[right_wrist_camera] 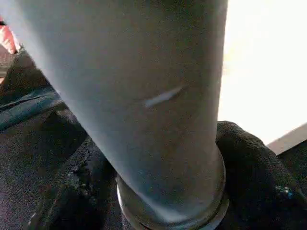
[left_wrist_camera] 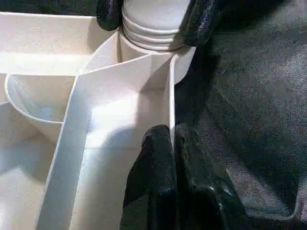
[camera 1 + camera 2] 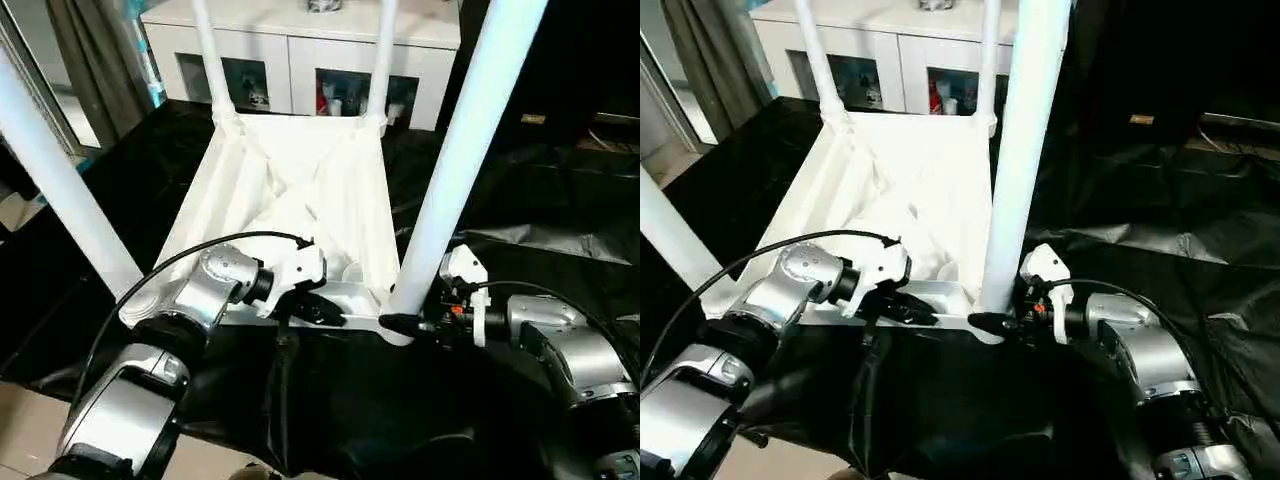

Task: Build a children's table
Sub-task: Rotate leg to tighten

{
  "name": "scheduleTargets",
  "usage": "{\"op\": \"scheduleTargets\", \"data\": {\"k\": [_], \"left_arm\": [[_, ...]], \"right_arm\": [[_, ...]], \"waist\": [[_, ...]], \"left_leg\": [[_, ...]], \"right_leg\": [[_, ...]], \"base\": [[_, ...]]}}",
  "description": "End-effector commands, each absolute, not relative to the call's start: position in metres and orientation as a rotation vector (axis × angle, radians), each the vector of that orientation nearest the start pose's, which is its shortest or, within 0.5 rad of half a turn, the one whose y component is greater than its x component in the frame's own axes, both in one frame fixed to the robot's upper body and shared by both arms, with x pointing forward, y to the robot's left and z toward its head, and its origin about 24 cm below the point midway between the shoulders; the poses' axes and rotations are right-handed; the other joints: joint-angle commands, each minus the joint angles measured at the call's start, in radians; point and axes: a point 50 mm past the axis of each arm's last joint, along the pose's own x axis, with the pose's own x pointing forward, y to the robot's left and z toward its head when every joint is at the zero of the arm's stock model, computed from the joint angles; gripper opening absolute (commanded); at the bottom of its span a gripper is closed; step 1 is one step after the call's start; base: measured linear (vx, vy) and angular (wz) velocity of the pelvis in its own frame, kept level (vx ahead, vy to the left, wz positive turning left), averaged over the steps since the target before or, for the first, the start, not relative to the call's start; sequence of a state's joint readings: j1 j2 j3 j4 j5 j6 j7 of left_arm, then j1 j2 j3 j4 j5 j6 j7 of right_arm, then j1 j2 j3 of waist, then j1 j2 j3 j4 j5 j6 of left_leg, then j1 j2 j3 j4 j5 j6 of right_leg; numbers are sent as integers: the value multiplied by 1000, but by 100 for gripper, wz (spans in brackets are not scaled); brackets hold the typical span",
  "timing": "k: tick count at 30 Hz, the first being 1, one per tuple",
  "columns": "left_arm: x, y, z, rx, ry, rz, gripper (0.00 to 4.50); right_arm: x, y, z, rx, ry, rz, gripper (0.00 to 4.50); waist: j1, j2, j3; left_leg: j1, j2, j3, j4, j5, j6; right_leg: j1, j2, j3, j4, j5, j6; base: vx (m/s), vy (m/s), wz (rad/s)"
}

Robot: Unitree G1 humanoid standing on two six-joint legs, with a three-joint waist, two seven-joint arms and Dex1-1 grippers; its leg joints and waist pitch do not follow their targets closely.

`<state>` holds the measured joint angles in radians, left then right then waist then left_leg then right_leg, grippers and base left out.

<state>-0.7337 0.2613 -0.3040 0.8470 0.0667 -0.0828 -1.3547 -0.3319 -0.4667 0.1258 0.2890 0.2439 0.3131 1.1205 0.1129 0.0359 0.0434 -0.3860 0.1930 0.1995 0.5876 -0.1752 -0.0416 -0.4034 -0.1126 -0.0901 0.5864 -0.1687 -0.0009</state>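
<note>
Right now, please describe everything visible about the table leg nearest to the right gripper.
The near-right leg is a long, smooth, white plastic-looking tube, narrower at its far end. It stands nearly upright, leaning slightly, with its ringed base seated in the round corner socket of the upturned table top. The right gripper is closed around its base, one black finger on each side. The left gripper pinches the top's rim nearby.

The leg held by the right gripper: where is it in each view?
Left eye: leg, right of centre, rising from the near right corner.
Right eye: centre.
Left wrist: its base in the socket, between the right gripper's fingers.
Right wrist: close up.
Shared landmark: right gripper.
</note>
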Motion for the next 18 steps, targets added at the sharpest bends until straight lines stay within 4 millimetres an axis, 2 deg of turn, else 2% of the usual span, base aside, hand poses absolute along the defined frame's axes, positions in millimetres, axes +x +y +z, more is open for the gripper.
{"op": "scheduleTargets", "data": {"k": [1,3,5,6,7,8,11,12,13,14,15,18], "left_arm": [[325,100,56,407,391,-1544,0],[325,100,56,407,391,-1544,0],[337,88,54,394,375,-1374,0],[340,83,53,390,373,-1320,0],[342,77,52,386,374,-1280,0],[343,70,51,396,368,-1251,0],[343,58,48,412,367,-1222,0],[341,49,46,405,373,-1206,0],[341,48,46,404,373,-1203,0],[339,37,44,399,374,-1185,0],[339,34,43,399,374,-1177,0],[336,25,43,394,362,-1196,0]], "right_arm": [[277,-172,45,-35,421,1160,275],[277,-172,45,-35,421,1160,275],[287,-170,24,-32,428,907,275],[290,-169,17,-22,438,815,274],[292,-165,11,-4,439,745,274],[294,-161,8,28,438,698,274],[297,-152,7,82,429,641,274],[299,-144,6,116,421,602,274],[299,-143,7,118,421,599,274],[301,-131,7,144,414,585,274],[301,-127,7,151,411,583,273],[302,-114,10,107,377,608,273]], "waist": [[0,-17,-70],[1,-17,-69],[-2,-14,-66],[-9,-12,-62],[-15,-16,-57],[-23,-17,-54],[-36,-17,-50],[-40,-16,-47],[-40,-16,-46],[-41,-12,-44],[-47,-11,-40],[-53,-9,-39]], "left_leg": [[19,43,-14,-62,-157,83],[21,44,-15,-62,-167,81],[22,45,-14,-65,-186,68],[22,40,-16,-68,-225,43],[28,38,-20,-74,-295,6],[32,36,-23,-76,-342,-16],[35,35,-30,-81,-394,-22],[40,33,-31,-83,-424,-18],[43,33,-31,-83,-432,-17],[48,33,-31,-83,-447,-19],[59,32,-35,-85,-492,-27],[66,30,-41,-85,-536,-33]], "right_leg": [[52,-49,43,-47,-107,-259],[52,-50,42,-50,-133,-255],[47,-49,44,-54,-166,-249],[42,-49,43,-63,-217,-240],[41,-51,41,-73,-325,-214],[38,-53,41,-82,-412,-183],[38,-51,40,-95,-490,-144],[34,-50,38,-105,-531,-126],[32,-50,37,-108,-546,-120],[29,-51,35,-112,-564,-115],[27,-50,26,-126,-615,-96],[24,-48,18,-136,-643,-67]], "base": [[0,0,0],[0,0,0],[0,0,0],[0,0,0],[0,0,0],[-50,5,-3],[-17,2,-1],[0,0,0],[0,0,0],[0,0,0],[0,0,0],[0,0,0]]}}
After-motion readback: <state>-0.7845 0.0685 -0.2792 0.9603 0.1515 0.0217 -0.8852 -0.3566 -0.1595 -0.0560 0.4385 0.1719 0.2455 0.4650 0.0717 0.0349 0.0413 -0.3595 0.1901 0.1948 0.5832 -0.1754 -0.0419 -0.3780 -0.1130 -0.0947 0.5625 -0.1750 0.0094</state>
